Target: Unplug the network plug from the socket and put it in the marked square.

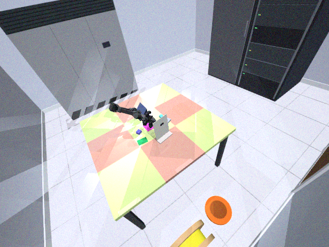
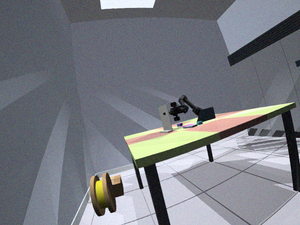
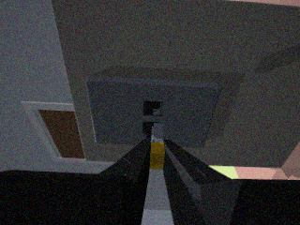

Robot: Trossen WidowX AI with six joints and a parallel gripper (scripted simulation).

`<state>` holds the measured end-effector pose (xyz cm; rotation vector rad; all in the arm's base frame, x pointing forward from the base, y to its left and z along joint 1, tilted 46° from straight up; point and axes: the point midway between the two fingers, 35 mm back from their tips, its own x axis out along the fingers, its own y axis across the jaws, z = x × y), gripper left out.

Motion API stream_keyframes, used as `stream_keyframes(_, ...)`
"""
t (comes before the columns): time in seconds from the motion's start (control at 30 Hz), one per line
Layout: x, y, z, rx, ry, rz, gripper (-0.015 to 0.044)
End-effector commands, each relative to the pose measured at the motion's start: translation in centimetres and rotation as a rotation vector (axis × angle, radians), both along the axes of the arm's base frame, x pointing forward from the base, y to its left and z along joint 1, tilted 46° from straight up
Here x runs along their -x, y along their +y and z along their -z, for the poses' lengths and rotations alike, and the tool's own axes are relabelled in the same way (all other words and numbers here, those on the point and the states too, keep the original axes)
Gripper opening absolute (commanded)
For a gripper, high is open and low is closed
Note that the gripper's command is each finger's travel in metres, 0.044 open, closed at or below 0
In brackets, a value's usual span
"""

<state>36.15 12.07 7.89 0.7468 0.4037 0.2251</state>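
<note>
Nearest us, our gripper's (image 1: 153,122) (image 2: 170,112) (image 3: 157,151) fingers are nearly closed, clamped on the plug (image 3: 157,158). Its tip points at the panel (image 1: 161,131) (image 2: 166,122) (image 3: 187,112), overlapping the lower opening; we cannot tell whether it is fully clear. Below, a blue block (image 1: 138,131) (image 2: 179,124) sits on the table (image 1: 127,170) (image 2: 218,135). Beyond its edge, we see a yellow-cored spool (image 1: 195,238) (image 2: 100,192).
</note>
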Motion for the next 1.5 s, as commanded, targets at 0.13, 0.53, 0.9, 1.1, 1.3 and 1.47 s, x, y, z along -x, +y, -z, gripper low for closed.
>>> stream_keyframes(0.13,0.6,-0.2,0.0,0.000,0.001,0.006,0.0000)
stream_keyframes(0.53,1.3,-0.3,0.0,0.000,0.002,0.006,0.0000)
stream_keyframes(0.9,2.0,-0.3,0.0,0.000,0.002,0.006,0.0000)
stream_keyframes(1.1,2.3,-0.4,0.0,0.000,0.002,0.006,0.0000)
stream_keyframes(1.3,2.4,0.4,-0.7,0.002,0.002,0.000,0.0000)
stream_keyframes(1.47,2.8,1.2,-1.6,0.001,0.003,0.001,0.0000)
